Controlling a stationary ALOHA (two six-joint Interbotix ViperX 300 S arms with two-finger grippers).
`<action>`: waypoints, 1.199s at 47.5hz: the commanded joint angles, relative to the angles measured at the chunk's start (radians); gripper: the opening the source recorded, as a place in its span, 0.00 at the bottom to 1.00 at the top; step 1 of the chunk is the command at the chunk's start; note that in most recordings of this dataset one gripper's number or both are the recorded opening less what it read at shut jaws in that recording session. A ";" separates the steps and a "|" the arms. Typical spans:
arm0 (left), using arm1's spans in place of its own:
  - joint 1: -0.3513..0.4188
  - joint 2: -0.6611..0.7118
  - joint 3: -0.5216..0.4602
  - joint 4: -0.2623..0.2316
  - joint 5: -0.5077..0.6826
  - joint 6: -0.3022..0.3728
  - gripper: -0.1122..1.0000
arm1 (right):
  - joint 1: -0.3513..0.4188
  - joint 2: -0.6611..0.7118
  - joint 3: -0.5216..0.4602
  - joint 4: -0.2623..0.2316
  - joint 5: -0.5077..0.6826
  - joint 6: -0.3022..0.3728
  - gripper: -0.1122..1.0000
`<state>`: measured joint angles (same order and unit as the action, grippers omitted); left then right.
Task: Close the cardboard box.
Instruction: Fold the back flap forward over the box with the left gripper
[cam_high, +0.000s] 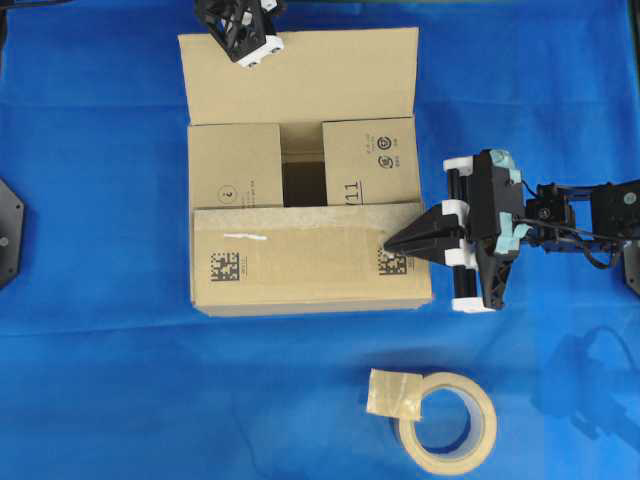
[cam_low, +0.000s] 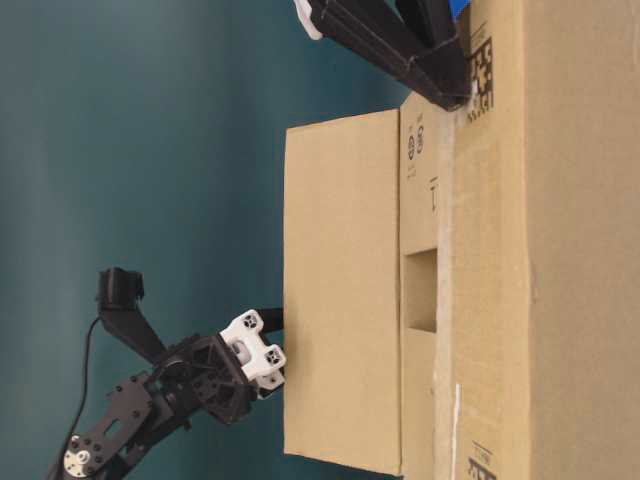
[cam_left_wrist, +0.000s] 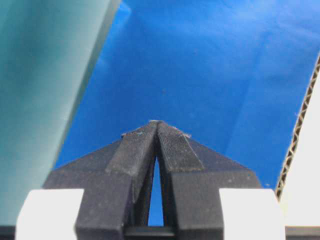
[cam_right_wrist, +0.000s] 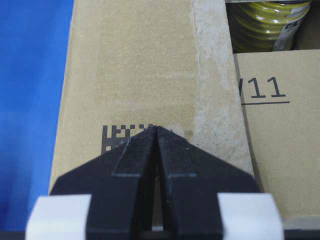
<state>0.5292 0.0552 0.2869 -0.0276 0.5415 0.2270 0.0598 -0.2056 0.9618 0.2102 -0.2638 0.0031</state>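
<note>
Surface (cam_high: 90, 380): blue cloth, lightly creased.
Left pincer (cam_high: 256, 48): clenched on nothing, at the far flap's outer edge.
Cardboard box (cam_high: 300, 255): brown corrugated carton, centre-left, long axis left-right; near flap folded over, far flap open; yellow coil inside.
Right pincer (cam_high: 388, 243): clenched, tip on near flap.
Tape roll (cam_high: 445, 420): tan ring, front-right.

A bench covered in creased blue cloth (cam_high: 100, 380) carries the large brown corrugated cardboard box (cam_high: 300, 275) left of centre; a tan roll of tape (cam_high: 450, 420) lies on the cloth at the near right.
</note>
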 joint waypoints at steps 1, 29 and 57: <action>-0.044 -0.032 -0.026 -0.003 0.014 -0.005 0.10 | -0.008 -0.006 -0.014 -0.002 -0.011 -0.002 0.10; -0.224 -0.126 0.041 -0.006 0.061 -0.063 0.10 | -0.014 -0.006 -0.015 -0.002 -0.011 -0.002 0.10; -0.359 -0.190 0.279 -0.008 -0.152 -0.225 0.10 | -0.025 -0.006 -0.015 -0.003 -0.032 -0.002 0.10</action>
<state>0.1841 -0.1074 0.5415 -0.0322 0.4295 0.0184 0.0460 -0.2056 0.9603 0.2102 -0.2853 0.0031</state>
